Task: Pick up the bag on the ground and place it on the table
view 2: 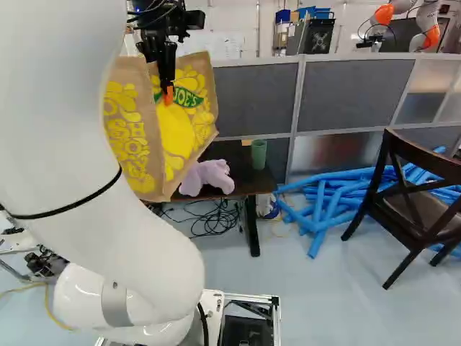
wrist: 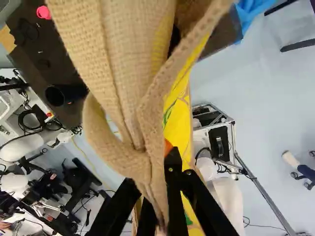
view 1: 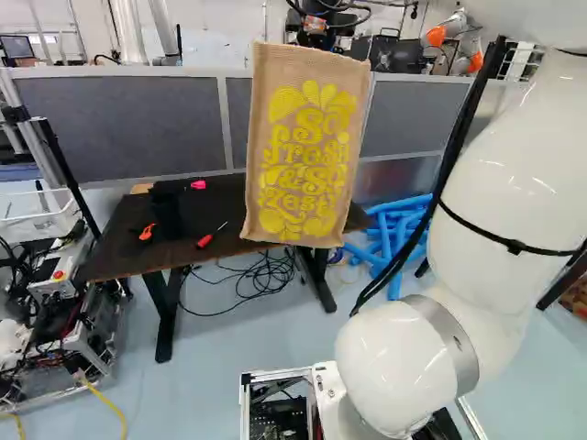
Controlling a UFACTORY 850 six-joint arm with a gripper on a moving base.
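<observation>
On the burlap bag [view 1: 307, 147], you can read curly yellow lettering [view 1: 298, 179] in the left base view, "So fresh & so zesty", running down one panel. In the right base view, a green label [view 2: 189, 97] near another panel's upper edge tells you "JOE'S".

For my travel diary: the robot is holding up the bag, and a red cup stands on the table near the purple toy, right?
Not quite: the cup is green, as the right base view shows. It does stand on the table near the purple toy, and the bag is held up.
</observation>
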